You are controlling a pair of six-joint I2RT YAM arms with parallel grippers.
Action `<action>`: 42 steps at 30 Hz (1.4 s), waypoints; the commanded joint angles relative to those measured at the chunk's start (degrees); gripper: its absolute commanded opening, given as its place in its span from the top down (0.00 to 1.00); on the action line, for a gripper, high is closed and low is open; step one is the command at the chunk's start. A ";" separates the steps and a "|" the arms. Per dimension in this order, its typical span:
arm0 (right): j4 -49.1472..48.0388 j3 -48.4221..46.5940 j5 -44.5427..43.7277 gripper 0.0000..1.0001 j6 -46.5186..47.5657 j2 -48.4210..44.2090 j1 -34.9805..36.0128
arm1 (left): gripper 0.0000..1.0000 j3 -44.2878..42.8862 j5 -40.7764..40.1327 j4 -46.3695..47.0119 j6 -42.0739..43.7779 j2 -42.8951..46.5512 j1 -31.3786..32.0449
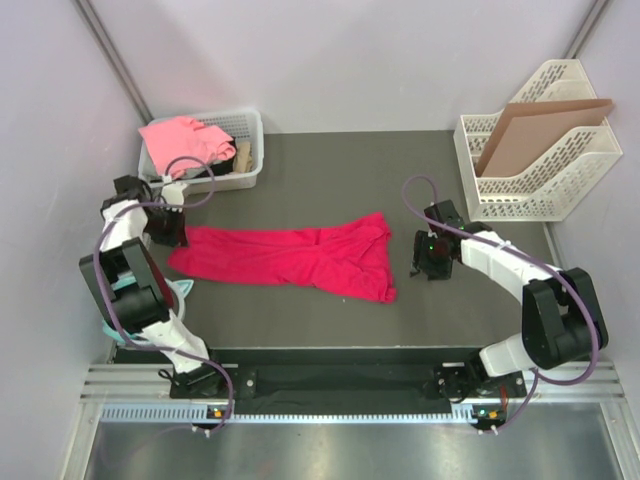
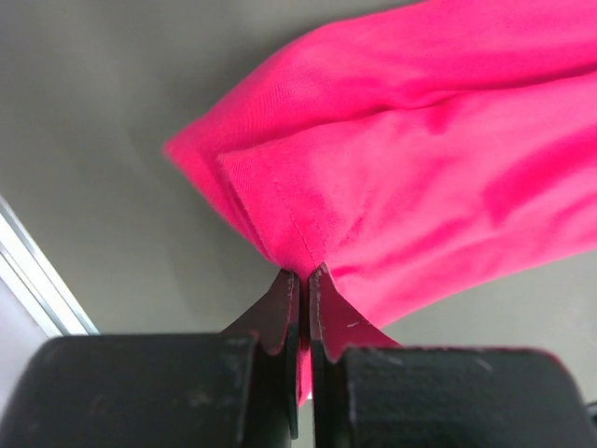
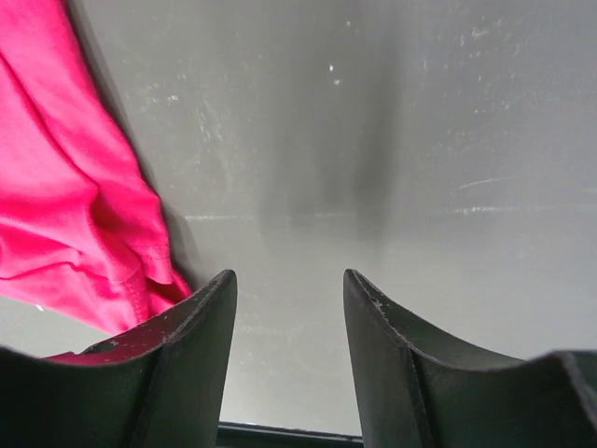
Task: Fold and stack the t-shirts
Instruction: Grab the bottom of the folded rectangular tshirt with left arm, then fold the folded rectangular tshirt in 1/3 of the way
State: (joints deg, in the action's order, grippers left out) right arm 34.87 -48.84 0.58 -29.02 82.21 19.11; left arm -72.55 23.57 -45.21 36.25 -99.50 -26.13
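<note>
The crimson-red t-shirt [image 1: 290,258] lies stretched across the middle of the dark table, wrinkled at its right end. My left gripper [image 1: 168,236] is shut on its left corner; in the left wrist view the fingertips [image 2: 300,278] pinch the folded hem of the red cloth [image 2: 410,177]. My right gripper [image 1: 428,262] is open and empty just right of the shirt, its jaws wide apart over bare table in the right wrist view [image 3: 289,280], with the shirt's edge [image 3: 65,215] to its left. The salmon-pink t-shirt [image 1: 183,138] lies bunched in the white basket [image 1: 252,128].
A white file rack [image 1: 540,160] holding a brown cardboard sheet [image 1: 530,125] stands at the back right. Teal headphones [image 1: 182,290] peek out beside the left arm. Dark items lie in the basket under the pink shirt.
</note>
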 commanded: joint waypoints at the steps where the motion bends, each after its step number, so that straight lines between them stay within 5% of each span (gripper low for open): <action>1: -1.39 0.85 0.83 0.50 0.36 -2.41 0.57 | 1.00 -3.03 1.92 -4.88 0.32 6.42 6.59; 9: -2.00 2.08 0.92 0.50 0.28 -3.03 0.57 | 1.00 -1.98 -5.02 -3.92 -6.00 11.00 21.37; 24: -2.53 3.75 1.00 0.50 0.80 -4.34 0.57 | 1.00 -5.84 -10.56 -4.53 -17.78 5.38 44.92; 38: -2.27 5.33 1.35 0.50 0.98 -6.54 0.57 | 1.00 -13.23 -14.17 -1.46 -23.50 -5.34 54.43; 41: -1.74 5.33 1.36 0.50 0.98 -6.89 0.66 | 0.75 -14.02 -11.37 -2.51 -24.12 -7.63 55.31; 42: -1.74 5.25 1.27 0.50 0.98 -6.89 0.57 | 0.55 -14.37 -10.49 -2.86 -24.38 -7.90 55.92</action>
State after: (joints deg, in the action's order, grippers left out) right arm 33.87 -43.51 1.72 -28.53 77.32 19.11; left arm -84.12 10.20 -48.49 14.24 -105.54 28.38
